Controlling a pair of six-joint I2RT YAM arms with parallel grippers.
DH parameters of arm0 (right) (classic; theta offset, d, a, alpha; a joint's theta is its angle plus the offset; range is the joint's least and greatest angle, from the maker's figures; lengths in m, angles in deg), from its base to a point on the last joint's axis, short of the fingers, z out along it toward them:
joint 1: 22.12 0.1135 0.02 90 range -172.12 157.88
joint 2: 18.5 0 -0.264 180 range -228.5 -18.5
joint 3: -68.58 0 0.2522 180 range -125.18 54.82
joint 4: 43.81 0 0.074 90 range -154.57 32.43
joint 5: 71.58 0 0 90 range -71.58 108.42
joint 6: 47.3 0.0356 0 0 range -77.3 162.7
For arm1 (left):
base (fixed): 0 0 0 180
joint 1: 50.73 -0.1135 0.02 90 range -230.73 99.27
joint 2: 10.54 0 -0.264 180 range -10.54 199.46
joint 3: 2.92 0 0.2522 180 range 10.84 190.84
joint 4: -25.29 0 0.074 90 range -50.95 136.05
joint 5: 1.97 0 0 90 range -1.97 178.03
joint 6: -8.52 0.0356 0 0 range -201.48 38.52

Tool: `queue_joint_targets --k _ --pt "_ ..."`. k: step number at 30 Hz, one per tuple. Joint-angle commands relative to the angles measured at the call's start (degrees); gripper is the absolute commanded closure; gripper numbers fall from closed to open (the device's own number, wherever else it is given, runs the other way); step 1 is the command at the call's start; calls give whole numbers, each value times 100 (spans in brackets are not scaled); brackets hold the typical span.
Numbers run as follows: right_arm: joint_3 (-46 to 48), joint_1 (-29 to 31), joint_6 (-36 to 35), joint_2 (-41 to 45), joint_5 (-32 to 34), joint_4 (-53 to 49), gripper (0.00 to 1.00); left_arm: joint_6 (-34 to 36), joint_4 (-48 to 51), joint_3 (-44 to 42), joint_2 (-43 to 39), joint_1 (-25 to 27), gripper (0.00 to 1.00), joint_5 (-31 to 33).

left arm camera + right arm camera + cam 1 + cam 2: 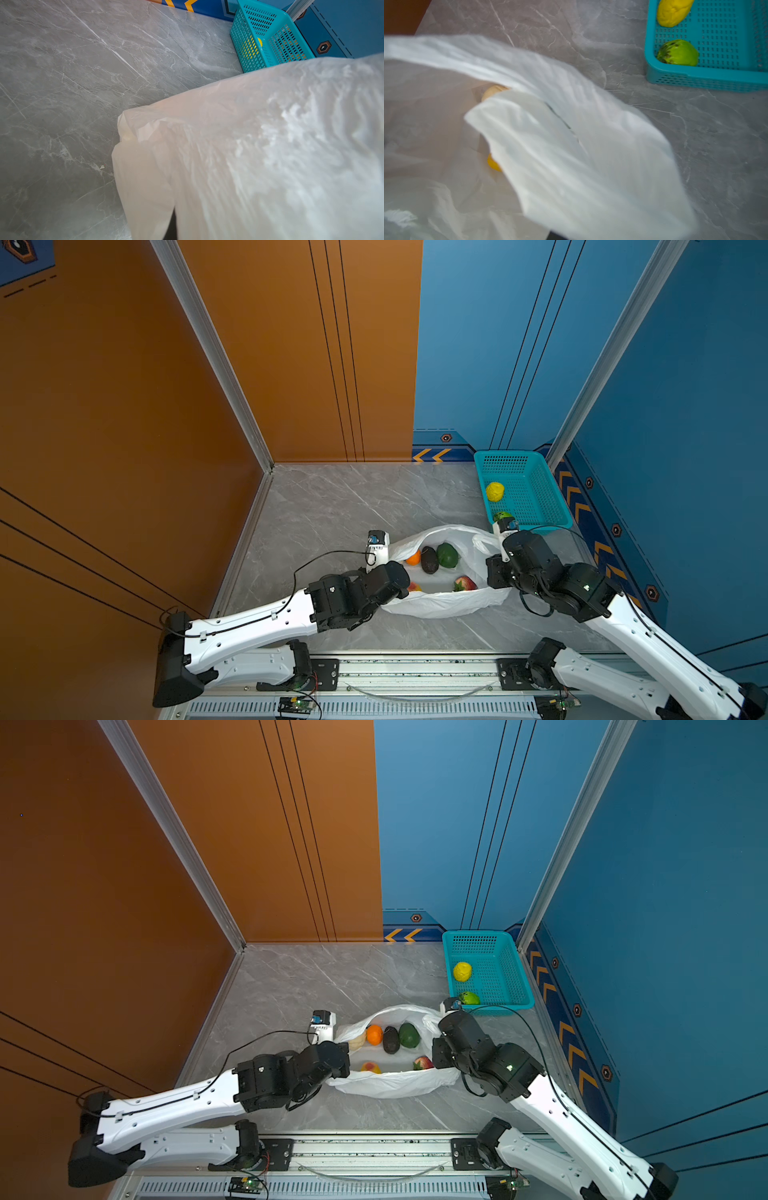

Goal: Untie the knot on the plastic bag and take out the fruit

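Quick one from us: the plastic bag (pixel 440 601) lies on the grey marble table (pixel 332 510) b/w the two arms, w/ its mouth gaping wide open. Inside, in both top views, we count an orange fruit (pixel 413 558), a black avocado-ish one (pixel 429 560), a dark green one (pixel 447 555) and a red-pink one (pixel 465 584). There's also a peachy fruit (pixel 369 1067) at the near side and a cream one (pixel 357 1041) half under the plastic.

The left gripper (pixel 401 593) sits at the bag's left edge, clenched. The fingers are hidden, but in the left wrist view the film runs taut right up to it, so imo it's pinching the bag. The right gripper (pixel 496 572) is at the right edge and clamped too, w/ a blurry flap draped over it in the right wrist view. Looks like a grip on the bag as well.

The teal basket (pixel 509 454) is in the far right corner, near the bag but apart. It has a yellow bumpy fruit (pixel 495 492) and a bright green fruit (pixel 502 515) in it.
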Motion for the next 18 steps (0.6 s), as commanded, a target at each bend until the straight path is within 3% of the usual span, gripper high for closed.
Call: queue_joint_targets --k 1,6,11,12,15,18 --pt "171 -788 -176 320 -640 -371 100 -69 181 -51 -6 -94 100 2" --pt "355 -1898 -272 366 -878 -655 100 -107 274 -21 71 -140 100 -49" --pt "497 -2643 -356 186 -866 -632 100 -188 299 -14 118 -133 100 -102" --pt "488 -2775 -333 35 -840 -699 97 -187 311 -4 126 -139 100 -103" --pt "468 -3086 -403 -355 -1100 -756 65 -190 368 37 144 -134 100 -82" --pt "386 -3081 -328 -173 -1092 -752 56 -138 378 112 160 -144 100 -73"
